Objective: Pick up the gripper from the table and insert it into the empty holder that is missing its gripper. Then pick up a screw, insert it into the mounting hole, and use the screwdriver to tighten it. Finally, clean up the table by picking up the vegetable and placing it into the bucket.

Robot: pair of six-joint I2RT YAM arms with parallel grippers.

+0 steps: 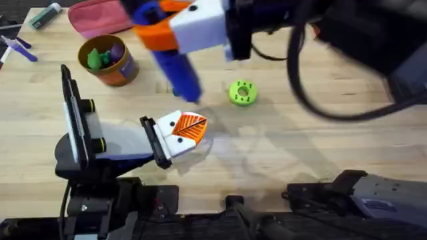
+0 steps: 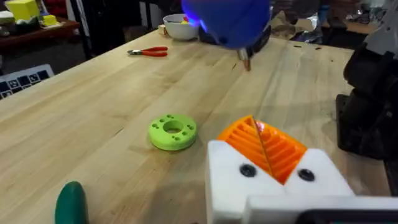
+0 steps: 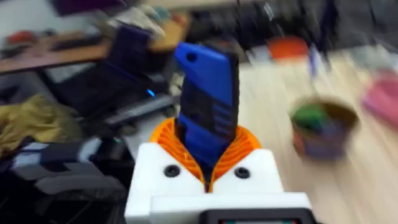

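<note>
My right gripper [image 1: 162, 33] hangs high over the far table, shut on the blue screwdriver [image 1: 177, 69]; its orange pads clamp the body [image 3: 208, 106], bit [image 2: 247, 61] pointing down. My left gripper [image 1: 193, 125] lies low at mid-table, shut with nothing between its fingers. Both its white holders [image 2: 231, 183] carry an orange ribbed gripper pad [image 2: 264, 144], and each face has a dark round screw head in its mounting hole [image 2: 247, 170]. The dark-green vegetable [image 2: 71, 202] lies on the table beside the left gripper. The orange-brown bucket [image 1: 108, 61] stands at far left, holding green and purple toys. A loose screw is out of view.
A round green disc with holes [image 1: 242, 93] lies just right of the screwdriver tip. Red-handled pliers [image 2: 149, 51] and a white bowl [image 2: 179, 28] sit farther off. A pink pouch [image 1: 100, 17], a marker [image 1: 45, 15] and purple pens [image 1: 19, 48] lie along the far-left edge.
</note>
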